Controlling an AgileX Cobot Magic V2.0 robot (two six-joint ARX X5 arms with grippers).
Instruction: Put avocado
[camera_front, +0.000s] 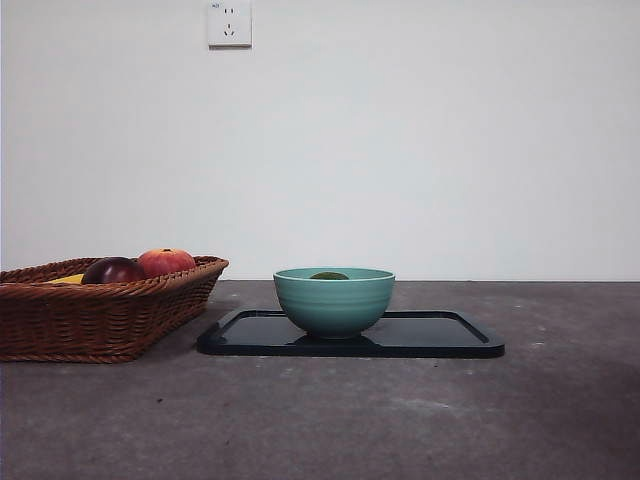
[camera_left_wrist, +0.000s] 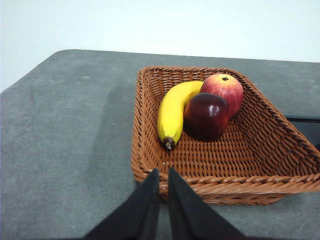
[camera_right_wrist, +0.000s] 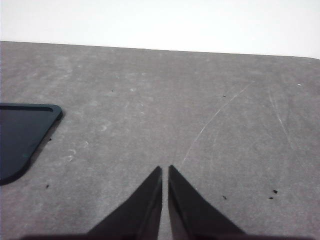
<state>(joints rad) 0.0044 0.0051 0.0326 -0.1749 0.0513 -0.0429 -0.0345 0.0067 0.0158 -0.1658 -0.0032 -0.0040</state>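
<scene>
1. The avocado (camera_front: 329, 275) lies inside the teal bowl (camera_front: 334, 305); in the front view only its dark green top shows above the rim.
2. The bowl stands near the middle of a black tray (camera_front: 440, 338), with bare tray surface to its right up to the raised lip.
3. A wicker basket (camera_front: 95, 320) sits at the left, its near corner just beside the tray's left edge. It holds a banana (camera_left_wrist: 172, 112), a dark maroon apple (camera_left_wrist: 206, 116) and a red-orange apple (camera_left_wrist: 223, 88), all crowded toward one end, leaving open basket floor at the other.
4. The left gripper (camera_left_wrist: 163, 172) hangs short of the basket's near rim, its fingers pressed almost together and holding nothing.
5. The right gripper (camera_right_wrist: 165, 170) hovers over bare counter (camera_right_wrist: 200, 115), its fingers likewise nearly closed and empty; a rounded tray corner (camera_right_wrist: 22, 132) shows off to one side, well apart.
6. The counter in front of the tray and to its right is open.
</scene>
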